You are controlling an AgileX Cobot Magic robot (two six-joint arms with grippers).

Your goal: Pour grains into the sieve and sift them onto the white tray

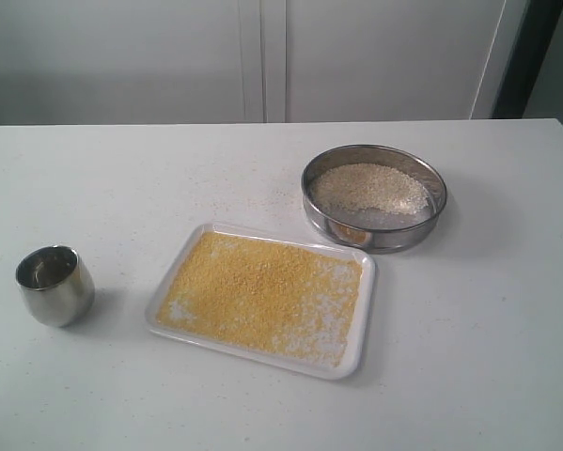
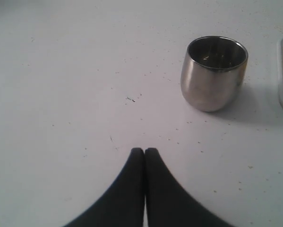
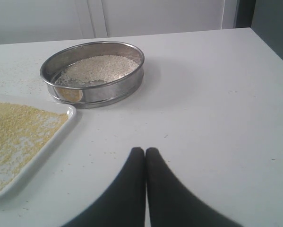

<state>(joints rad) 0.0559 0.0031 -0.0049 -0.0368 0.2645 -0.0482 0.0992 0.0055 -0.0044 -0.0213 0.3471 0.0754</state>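
On the surface [image 1: 121, 169], sifting apparently finished, both claws idle.

Near the middle, the white tray [image 1: 368, 310], lying flat, spread with fine yellow grains [image 1: 262, 287], thinner toward its near right corner. Long axis across the exterior view from left to right, turned a little, with the far right corner toward the sieve [image 1: 375, 240]. Just beside that corner, contact hard to tell, the sieve itself, flat on the surface, open side up, round and so without long axis, keeping only coarser pale grains [image 1: 370, 188] on the mesh. Well apart on the left, a steel cup [image 1: 55, 285], upright, mouth up, seemingly empty. By judgement: pouring done, sifting done, nothing clearly left. Left claw [image 2: 144, 150] pressed together on nothing, over bare surface near the cup. Right claw [image 3: 145, 150] likewise pressed together and empty, facing sieve and tray.
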